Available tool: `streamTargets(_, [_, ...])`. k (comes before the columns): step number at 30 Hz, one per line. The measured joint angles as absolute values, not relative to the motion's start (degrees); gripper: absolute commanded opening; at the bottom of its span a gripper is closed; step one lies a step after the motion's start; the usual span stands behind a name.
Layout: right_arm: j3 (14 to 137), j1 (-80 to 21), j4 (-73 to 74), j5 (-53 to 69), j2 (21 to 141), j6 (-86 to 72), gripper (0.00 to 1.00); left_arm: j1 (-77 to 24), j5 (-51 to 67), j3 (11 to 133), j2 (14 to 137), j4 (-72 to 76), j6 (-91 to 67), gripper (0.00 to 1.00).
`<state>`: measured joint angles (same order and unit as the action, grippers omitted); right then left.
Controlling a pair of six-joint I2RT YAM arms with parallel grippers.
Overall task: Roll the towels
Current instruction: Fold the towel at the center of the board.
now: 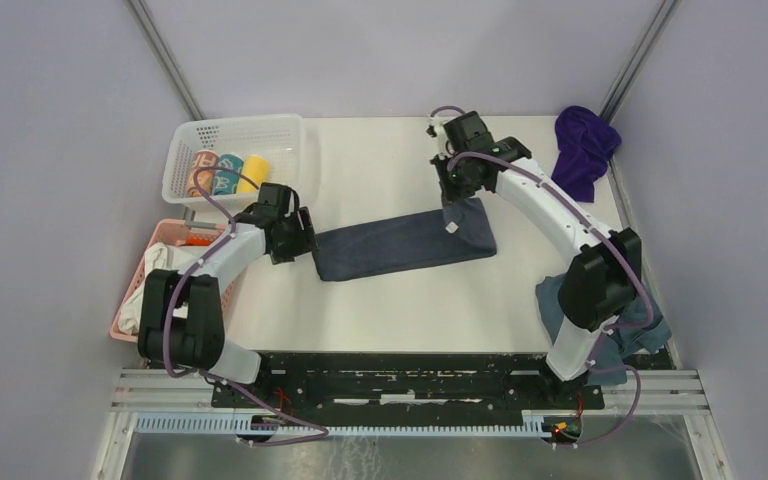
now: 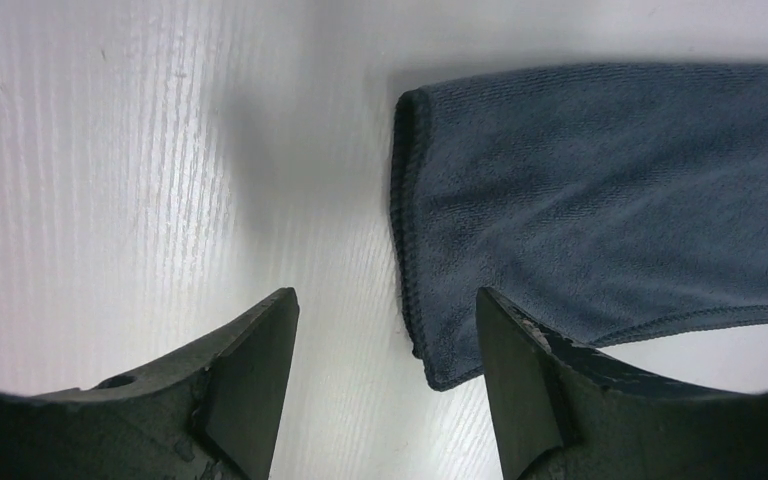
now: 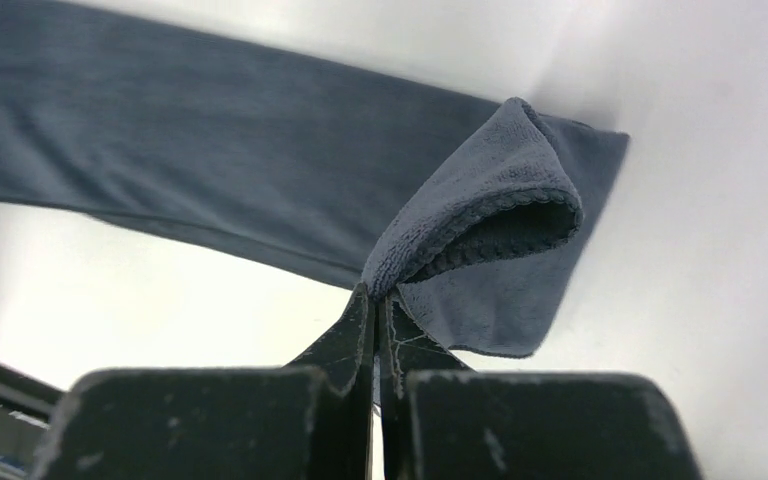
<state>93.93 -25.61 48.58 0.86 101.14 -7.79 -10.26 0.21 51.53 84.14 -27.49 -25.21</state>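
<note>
- Across the middle of the surface (image 1: 380,310) lies the slate-grey towel (image 1: 400,245), folded into a long strip that runs left to right between the two arms.
- At its right end the right tool (image 3: 375,296) is closed on the hem. It pinches the cloth and lifts it into a small hooded curl, while the rest of the strip lies flat.
- The left tool (image 2: 385,305) is open with its jaws spread, low over the strip's left end. One finger sits above the near corner of the cloth and the other above bare surface, and it grips nothing.
- The step in hand looks like a fold of the strip, begun from the right end.
- Next, the lifted hem probably needs to turn over onto the strip and then be laid down near the left end in a single fold. The left end may need pinning so the strip does not slide.
- The purple towel (image 1: 582,150) sits crumpled in the far right corner, well apart and not yet rolled.
- No brand or writing can be read. A small white fleck on the grey cloth near the right tool may be a tag, but it is too small to tell.
</note>
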Motion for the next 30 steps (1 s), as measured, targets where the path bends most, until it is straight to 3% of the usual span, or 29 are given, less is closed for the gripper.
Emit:
streamTargets(8, [100.90,-36.34,48.56,3.55,106.00,-12.38,0.01,-8.08,4.49,49.36,86.61,-25.58,-27.59,0.68])
streamTargets(20, [109.91,-46.06,46.00,5.48,114.21,-19.64,0.01,-7.35,6.20,48.88,89.86,-24.23,-27.62,0.46])
streamTargets(30, [111.70,-50.76,40.36,6.02,119.48,-23.35,0.01,-7.35,7.75,48.36,90.50,-23.05,-27.62,0.40])
